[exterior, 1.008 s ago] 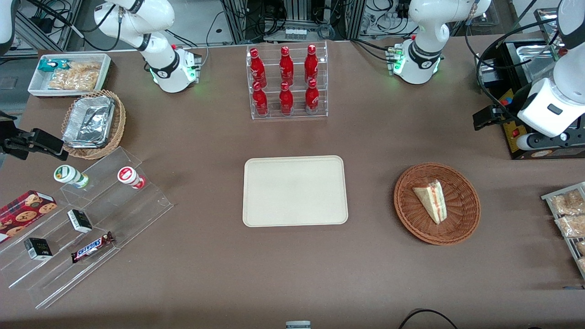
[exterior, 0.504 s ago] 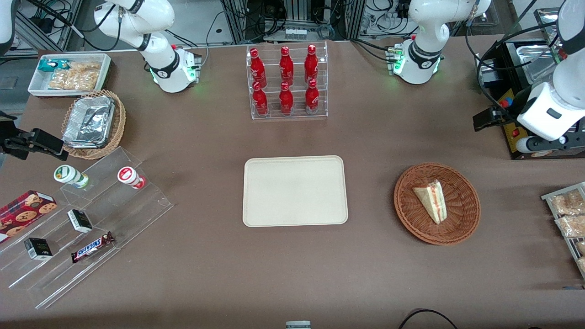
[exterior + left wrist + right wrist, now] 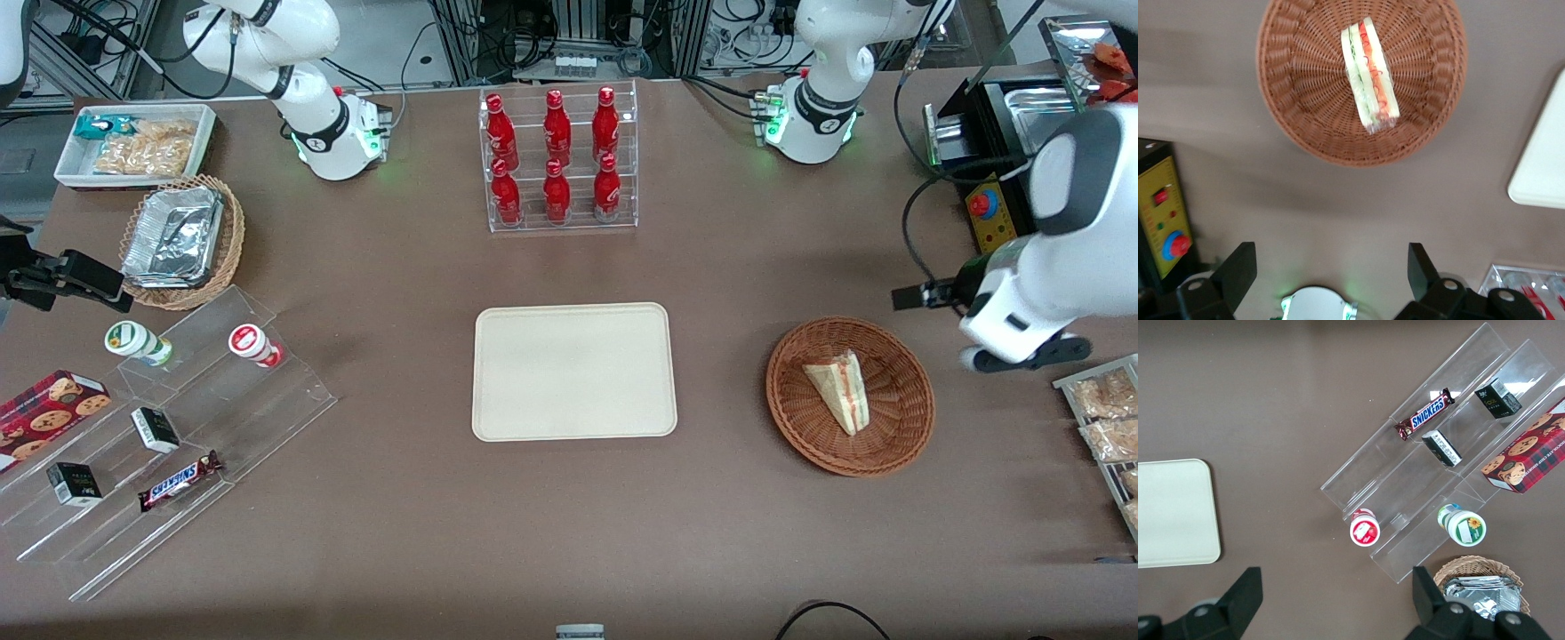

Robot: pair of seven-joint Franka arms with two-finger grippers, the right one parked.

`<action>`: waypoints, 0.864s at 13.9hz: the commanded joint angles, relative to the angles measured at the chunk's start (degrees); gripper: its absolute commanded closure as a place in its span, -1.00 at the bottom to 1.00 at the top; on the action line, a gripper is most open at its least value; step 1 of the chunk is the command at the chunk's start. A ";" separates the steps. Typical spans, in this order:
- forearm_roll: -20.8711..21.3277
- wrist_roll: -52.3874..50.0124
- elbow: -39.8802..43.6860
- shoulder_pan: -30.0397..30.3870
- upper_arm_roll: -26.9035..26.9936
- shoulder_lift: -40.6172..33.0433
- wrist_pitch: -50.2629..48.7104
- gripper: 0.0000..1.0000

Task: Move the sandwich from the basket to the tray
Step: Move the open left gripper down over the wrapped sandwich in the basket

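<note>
The sandwich (image 3: pixel 840 389), a wrapped white wedge with red and green filling, lies in the round reddish-brown wicker basket (image 3: pixel 900 404). In the left wrist view the sandwich (image 3: pixel 1368 73) rests across the middle of the basket (image 3: pixel 1298 87). My left gripper (image 3: pixel 1022 356) hangs above the table beside the basket, toward the working arm's end. It is open (image 3: pixel 1331 257), with only bare tabletop between its fingers (image 3: pixel 1238 267). The cream tray (image 3: pixel 573 372) lies flat and bare at the table's middle; one corner of the tray (image 3: pixel 1545 160) shows in the wrist view.
A black and yellow control box (image 3: pixel 987 213) with a red button stands farther from the front camera than the gripper. Bagged snacks (image 3: pixel 1107 418) lie at the working arm's end. A clear rack of red bottles (image 3: pixel 557 160) stands farther back than the tray.
The left arm has swung away from the control box, coming down and nearer to the front camera until its gripper hangs beside the basket. Sandwich, basket and tray have not moved.
</note>
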 commanded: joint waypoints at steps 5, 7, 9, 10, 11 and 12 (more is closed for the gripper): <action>0.55 -19.10 -8.82 -0.19 -0.35 5.00 18.49 -1.00; 0.63 -23.17 -9.25 -0.46 -0.43 7.55 22.63 -1.00; 0.90 -23.87 -9.35 -0.63 -0.52 9.92 26.06 -1.00; 0.81 -23.97 -9.35 -1.51 -0.52 11.15 27.12 -1.00; 0.90 -23.97 -9.34 -2.12 -0.52 11.86 28.17 -1.00; 0.81 -24.14 -9.34 -2.13 -0.52 12.73 29.31 -1.00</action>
